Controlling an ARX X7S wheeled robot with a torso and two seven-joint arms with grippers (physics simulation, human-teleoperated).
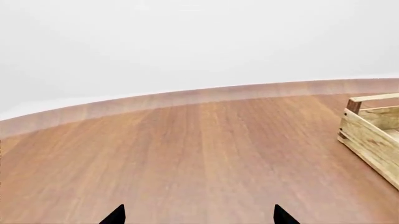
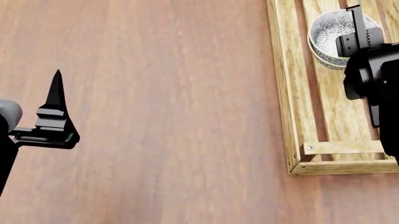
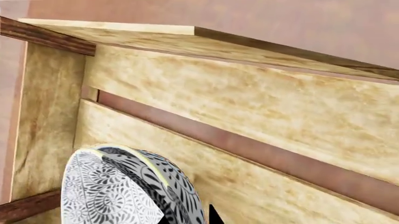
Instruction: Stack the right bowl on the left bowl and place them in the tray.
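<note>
Bowl (image 2: 333, 35), black-and-white floral pattern with a pale rim, sits inside the tray (image 2: 288, 93) on its slatted floor, toward the far end. Whether it is one bowl or a stacked pair cannot be told.

Right gripper (image 2: 356, 28) is poised over the bowl, arm reaching in from the near right. The wrist view shows the bowl wall (image 3: 118, 186) just beside one dark fingertip (image 3: 214, 215); whether the jaws clasp the rim cannot be told.

Left gripper (image 1: 199, 215) hangs over bare wooden table (image 2: 156, 116), well apart from the tray, jaws spread wide, holding nothing. Nothing obstructs either arm.
</note>
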